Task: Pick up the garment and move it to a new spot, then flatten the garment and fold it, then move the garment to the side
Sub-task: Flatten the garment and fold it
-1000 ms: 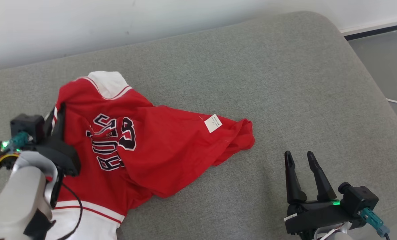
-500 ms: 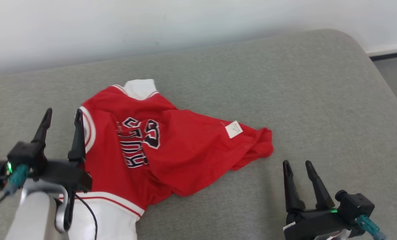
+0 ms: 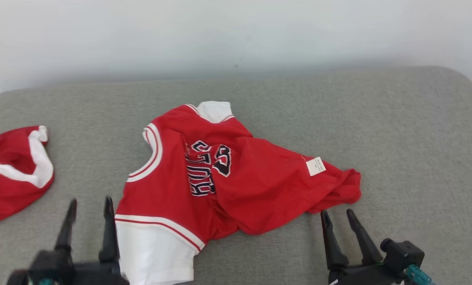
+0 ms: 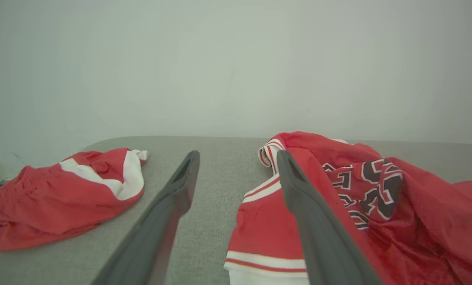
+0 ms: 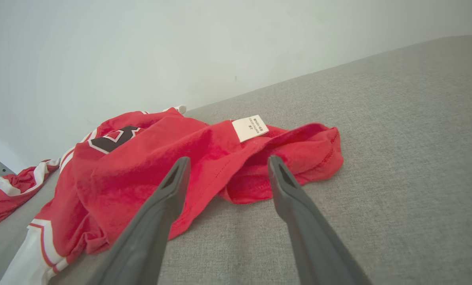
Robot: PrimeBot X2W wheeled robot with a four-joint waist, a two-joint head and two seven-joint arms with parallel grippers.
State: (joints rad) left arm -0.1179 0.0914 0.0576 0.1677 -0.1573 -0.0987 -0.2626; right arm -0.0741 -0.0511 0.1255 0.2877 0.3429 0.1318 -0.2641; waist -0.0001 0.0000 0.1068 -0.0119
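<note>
Cloth, red and white, lies far left. Your left gripper hangs released and empty just beside the garment, crumpled midway across the cushion. Your right gripper, spread too, sits near its hem.

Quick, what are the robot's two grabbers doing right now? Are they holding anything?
Left gripper: jaws open, holding nothing.
Right gripper: jaws open, holding nothing.

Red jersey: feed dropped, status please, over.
Left gripper open, right gripper open, both empty. Crumpled red basketball jersey lies unflattened on grey fabric cushion. Second red-and-white garment apart, far left.
</note>
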